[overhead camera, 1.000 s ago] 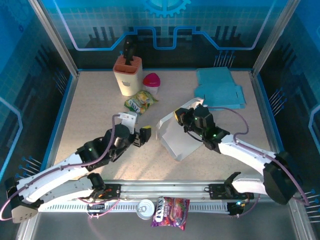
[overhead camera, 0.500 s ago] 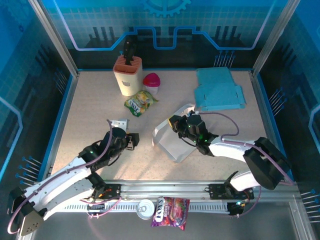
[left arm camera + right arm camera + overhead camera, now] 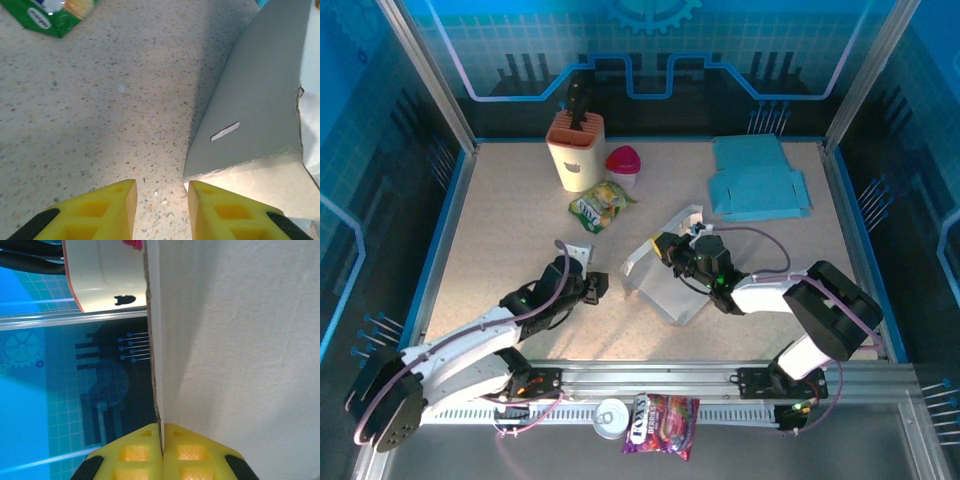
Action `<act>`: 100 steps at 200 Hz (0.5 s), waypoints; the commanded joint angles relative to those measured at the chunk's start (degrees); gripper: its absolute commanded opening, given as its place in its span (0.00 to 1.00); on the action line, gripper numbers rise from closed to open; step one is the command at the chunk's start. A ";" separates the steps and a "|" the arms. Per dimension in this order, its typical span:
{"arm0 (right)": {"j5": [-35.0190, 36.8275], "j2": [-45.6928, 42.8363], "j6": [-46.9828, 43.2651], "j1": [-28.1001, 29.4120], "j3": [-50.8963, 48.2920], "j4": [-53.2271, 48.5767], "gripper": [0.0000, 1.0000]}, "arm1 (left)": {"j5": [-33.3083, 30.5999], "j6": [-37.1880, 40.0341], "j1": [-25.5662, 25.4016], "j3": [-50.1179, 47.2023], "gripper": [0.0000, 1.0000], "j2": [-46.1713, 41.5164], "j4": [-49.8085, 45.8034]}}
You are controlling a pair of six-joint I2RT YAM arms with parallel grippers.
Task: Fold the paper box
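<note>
Matt paper box [image 3: 255, 100], speckled tabletop [image 3: 100, 125]

The counter [image 3: 510, 220] is beige, flecked with fine dark and pale speckles. The paper box [image 3: 655, 287] is white, grey where shaded, with a brownish raw edge. The left claw [image 3: 160, 194] and the right claw [image 3: 162, 441] are black with yellow pads. The holder [image 3: 576, 158] is cream with a peach-orange top. The cup [image 3: 624, 163] has a magenta lid. The snack bag [image 3: 601, 204] is green and yellow. The flat sheets [image 3: 757, 180] are light blue. The candy bag [image 3: 662, 411] is purple with red, and the can [image 3: 611, 417] is silver.
</note>
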 commanded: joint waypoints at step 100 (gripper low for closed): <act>-1.58 0.02 0.25 -1.17 -0.74 -0.32 0.00 | 12.20 13.77 -0.60 -3.49 0.39 12.45 24.77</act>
